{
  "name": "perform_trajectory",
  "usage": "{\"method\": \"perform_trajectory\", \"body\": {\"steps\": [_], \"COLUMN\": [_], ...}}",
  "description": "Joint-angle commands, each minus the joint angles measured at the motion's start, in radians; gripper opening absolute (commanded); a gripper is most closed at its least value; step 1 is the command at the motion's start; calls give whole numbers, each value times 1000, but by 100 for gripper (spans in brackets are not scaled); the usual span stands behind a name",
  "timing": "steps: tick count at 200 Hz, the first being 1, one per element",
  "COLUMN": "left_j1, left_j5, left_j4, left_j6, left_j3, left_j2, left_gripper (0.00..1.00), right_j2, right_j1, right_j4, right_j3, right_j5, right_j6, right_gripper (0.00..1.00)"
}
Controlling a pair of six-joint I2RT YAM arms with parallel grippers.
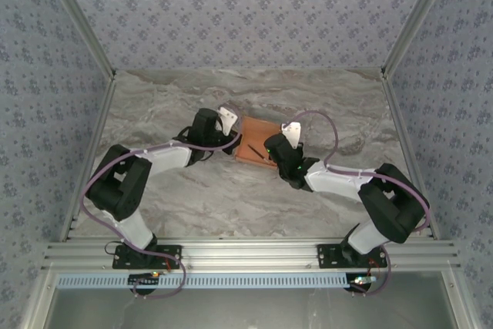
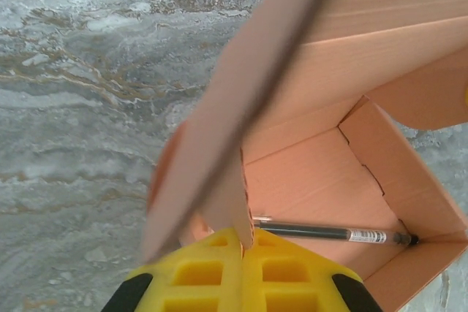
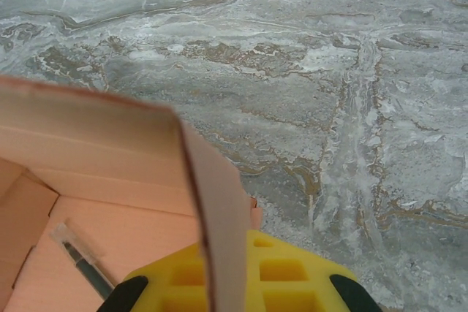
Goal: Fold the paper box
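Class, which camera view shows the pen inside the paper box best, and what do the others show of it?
The left wrist view: the pen lies full length on the floor of the paper box, label visible. The right wrist view catches one end; the top external view, a thin dark line.

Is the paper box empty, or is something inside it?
Not empty: a black pen lies on the floor of the open paper box.
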Motion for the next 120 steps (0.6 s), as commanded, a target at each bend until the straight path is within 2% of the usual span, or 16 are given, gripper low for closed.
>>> {"method": "perform_trajectory", "body": {"steps": [1, 43, 120], "left_j1": [-61, -127, -136], "left_j5": [-54, -208, -280], "left_j4": [113, 194, 263], "left_j6": [-40, -49, -74], "left_j3": [-41, -113, -213], "left_j2": [-18, -2, -15], "left_gripper": [0, 0, 0], "right_j2": [16, 24, 24], "right_j1": [3, 1, 25], "right_j4": [-2, 4, 10], "right_j3": [36, 24, -33], "right_j5": [-29, -54, -59], "right_j6": [-13, 12, 97], "right_gripper": [7, 7, 7]}}
